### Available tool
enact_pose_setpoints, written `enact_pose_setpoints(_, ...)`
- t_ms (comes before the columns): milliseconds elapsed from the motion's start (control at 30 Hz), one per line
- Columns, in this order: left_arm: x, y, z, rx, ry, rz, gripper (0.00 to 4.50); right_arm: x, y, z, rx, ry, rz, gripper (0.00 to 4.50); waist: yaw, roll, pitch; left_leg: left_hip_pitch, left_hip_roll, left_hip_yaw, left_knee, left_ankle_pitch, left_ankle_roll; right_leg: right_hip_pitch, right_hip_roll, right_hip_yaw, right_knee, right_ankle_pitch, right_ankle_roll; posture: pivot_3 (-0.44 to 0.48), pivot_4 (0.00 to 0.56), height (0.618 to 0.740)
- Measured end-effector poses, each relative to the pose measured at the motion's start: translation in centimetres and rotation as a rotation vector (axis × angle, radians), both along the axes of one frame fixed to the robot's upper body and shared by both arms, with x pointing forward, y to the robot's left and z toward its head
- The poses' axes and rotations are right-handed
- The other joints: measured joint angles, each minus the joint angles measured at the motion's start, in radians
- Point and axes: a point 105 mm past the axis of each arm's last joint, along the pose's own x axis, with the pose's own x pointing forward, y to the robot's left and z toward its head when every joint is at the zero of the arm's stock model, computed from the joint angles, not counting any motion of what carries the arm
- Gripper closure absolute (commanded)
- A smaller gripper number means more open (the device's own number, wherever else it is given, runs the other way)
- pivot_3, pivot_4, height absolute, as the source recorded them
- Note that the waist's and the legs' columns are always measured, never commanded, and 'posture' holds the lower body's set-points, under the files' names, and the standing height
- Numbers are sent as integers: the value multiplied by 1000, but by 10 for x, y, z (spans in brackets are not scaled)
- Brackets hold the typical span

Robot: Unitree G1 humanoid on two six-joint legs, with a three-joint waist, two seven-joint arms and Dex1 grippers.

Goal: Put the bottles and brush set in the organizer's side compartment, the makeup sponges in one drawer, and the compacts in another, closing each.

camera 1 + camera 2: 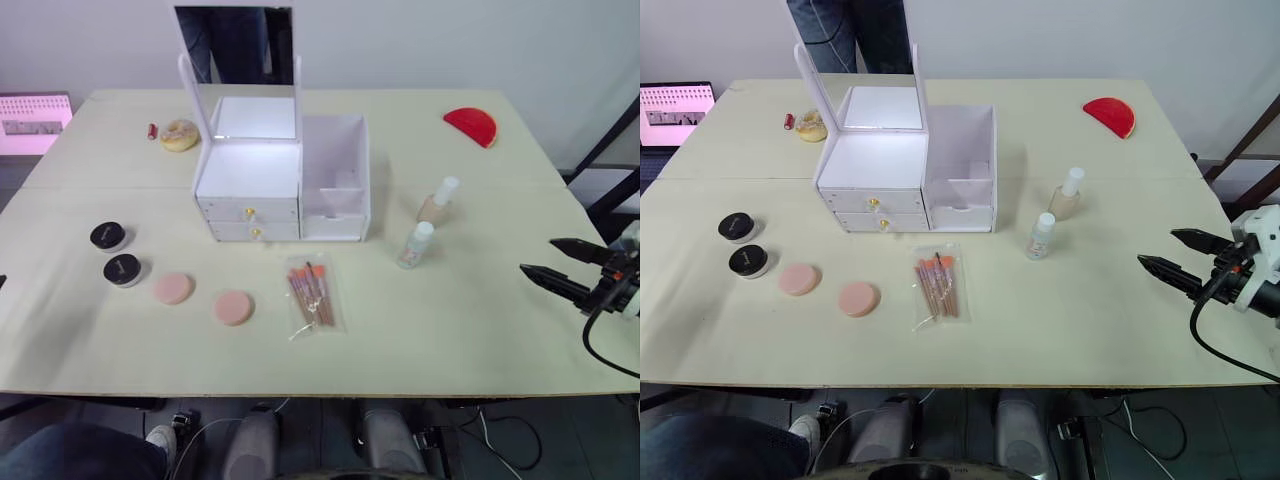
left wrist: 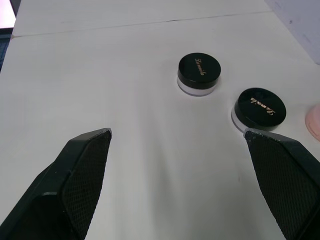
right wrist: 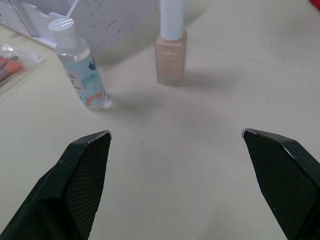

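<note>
Right pincer hovers over the right side of the worktop with its two black fingers spread wide and nothing between them, aimed toward the two bottles. Left pincer is likewise released, its fingers parted above bare worktop, with the two compacts just ahead of it.

The organizer stands at the middle of the worktop, mirror upright at its back. Both gold-knobbed drawers are pushed in, so their contents cannot be seen. The side compartment, on the organizer's right, is open at the top and shows only its white walls and low inner divider.

The squat beige bottle and the slimmer clear bottle stand upright on the worktop just right of the organizer, near each other but apart. The brush set lies flat in front of the organizer. Two makeup sponges lie to the left of the brush set, apart from each other, and the compacts sit further left, near the worktop's left side.

A red half-round case rests at the far right, and a yellowish disc at the far left.
</note>
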Motion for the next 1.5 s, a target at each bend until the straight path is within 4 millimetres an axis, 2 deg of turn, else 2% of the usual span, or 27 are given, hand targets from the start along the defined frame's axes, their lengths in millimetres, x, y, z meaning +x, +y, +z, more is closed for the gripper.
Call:
enact_pose_setpoints(700,7,0,7,7,-43,12,36,-3,-2,-5,-2,16,-8,0,0,0,0,0,0,0,0,0,0,0,0,0,0,0,0,0,150,739)
enact_pose_setpoints(900,16,-8,2,-6,-31,-21,36,1,-1,-3,-5,11,-18,0,0,0,0,0,0,0,0,0,0,0,0,0,0,0,0,0,150,739)
enact_pose_setpoints(967,26,-22,-2,-9,-20,-84,36,6,3,-4,-20,17,-13,0,0,0,0,0,0,0,0,0,0,0,0,0,1,0,-1,0,150,739)
enact_pose_setpoints(1100,47,-67,-2,-2,-13,-277,36,25,23,1,-49,-9,3,0,0,0,0,0,0,0,1,0,0,0,0,1,1,3,-4,0,150,739)
enact_pose_setpoints(1167,51,-96,-2,16,5,-392,36,34,33,7,-48,-32,6,0,-2,0,0,0,0,0,1,0,0,0,0,1,1,3,-4,0,150,739)
enact_pose_setpoints(1200,52,-120,-2,16,11,-473,36,40,39,9,-43,-38,3,0,-3,0,0,-1,0,1,1,0,0,0,0,2,0,3,-4,0,150,739)
enact_pose_setpoints(1300,50,-170,1,2,11,-634,36,48,52,13,-43,-44,8,0,-1,0,0,-1,0,0,1,0,0,0,0,2,0,2,-3,0,150,739)
enact_pose_setpoints(1500,35,-240,19,-22,-43,-818,36,63,68,23,-10,-61,-59,0,-1,0,0,-1,0,0,2,0,0,0,0,2,0,3,-4,0,150,739)
